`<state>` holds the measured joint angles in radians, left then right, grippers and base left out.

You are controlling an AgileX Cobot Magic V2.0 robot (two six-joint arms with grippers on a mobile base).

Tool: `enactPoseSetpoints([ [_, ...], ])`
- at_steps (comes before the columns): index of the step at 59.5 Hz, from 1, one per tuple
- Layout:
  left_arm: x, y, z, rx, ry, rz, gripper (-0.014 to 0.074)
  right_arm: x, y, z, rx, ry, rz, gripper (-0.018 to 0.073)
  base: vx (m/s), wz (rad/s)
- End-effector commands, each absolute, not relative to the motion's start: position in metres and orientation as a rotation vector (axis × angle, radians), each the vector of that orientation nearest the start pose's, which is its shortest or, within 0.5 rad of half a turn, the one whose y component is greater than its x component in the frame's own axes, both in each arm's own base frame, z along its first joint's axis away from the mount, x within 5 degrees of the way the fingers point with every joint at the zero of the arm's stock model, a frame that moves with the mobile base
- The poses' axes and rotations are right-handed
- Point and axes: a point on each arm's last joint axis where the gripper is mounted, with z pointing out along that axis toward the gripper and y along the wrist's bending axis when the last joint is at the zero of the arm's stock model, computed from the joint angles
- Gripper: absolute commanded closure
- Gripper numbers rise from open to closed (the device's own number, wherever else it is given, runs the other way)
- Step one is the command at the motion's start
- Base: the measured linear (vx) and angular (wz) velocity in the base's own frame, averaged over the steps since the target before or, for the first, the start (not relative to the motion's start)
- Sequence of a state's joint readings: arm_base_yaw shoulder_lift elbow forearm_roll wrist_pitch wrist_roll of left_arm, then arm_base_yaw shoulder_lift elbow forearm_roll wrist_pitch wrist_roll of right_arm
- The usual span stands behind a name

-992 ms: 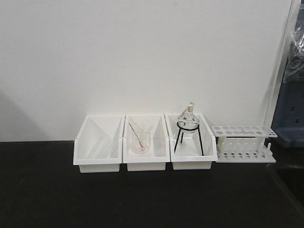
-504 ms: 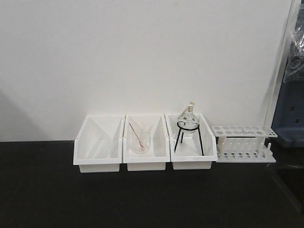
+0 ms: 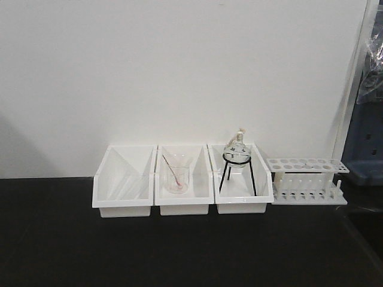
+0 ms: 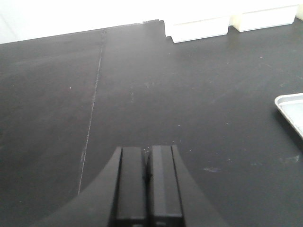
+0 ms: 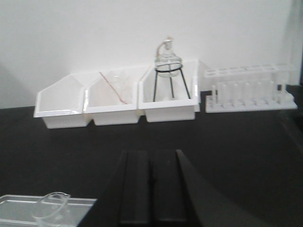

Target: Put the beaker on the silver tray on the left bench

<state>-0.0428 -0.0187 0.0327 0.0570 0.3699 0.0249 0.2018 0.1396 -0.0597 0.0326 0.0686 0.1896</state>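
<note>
In the right wrist view the small clear beaker shows at the bottom left, on or just in front of the silver tray; only its rim and spout are in frame. My right gripper is shut and empty, to the right of the beaker and apart from it. My left gripper is shut and empty above the black bench top. A corner of the silver tray shows at the right edge of the left wrist view. Neither gripper, beaker nor tray shows in the front view.
Three white bins stand in a row at the wall. The middle one holds a beaker with a rod and pinkish residue. The right one holds a round flask on a black tripod. A white test-tube rack stands to their right.
</note>
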Motion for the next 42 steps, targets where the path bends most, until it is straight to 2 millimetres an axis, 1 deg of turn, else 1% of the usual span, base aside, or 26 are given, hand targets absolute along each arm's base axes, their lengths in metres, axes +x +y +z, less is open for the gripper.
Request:
enactPoseSetpoints([
  [1, 0.054, -0.001, 0.170, 0.102, 1.802, 0.032, 0.0595, 0.058, 0.009, 0.218, 0.047, 1.482, 0.304, 0.0571, 0.00, 0.00],
  [5, 0.054, -0.001, 0.170, 0.102, 1.802, 0.032, 0.0595, 0.054, 0.008, 0.209, 0.042, 1.452, 0.277, 0.0571, 0.00, 0.00],
  [10, 0.054, -0.001, 0.170, 0.102, 1.803, 0.032, 0.0595, 0.056, 0.008, 0.203, 0.028, 1.495, 0.253, 0.0571, 0.00, 0.00],
  [42, 0.054, -0.001, 0.170, 0.102, 1.801, 0.032, 0.0595, 0.055, 0.008, 0.204, 0.026, 1.484, 0.251, 0.0571, 0.00, 0.00],
])
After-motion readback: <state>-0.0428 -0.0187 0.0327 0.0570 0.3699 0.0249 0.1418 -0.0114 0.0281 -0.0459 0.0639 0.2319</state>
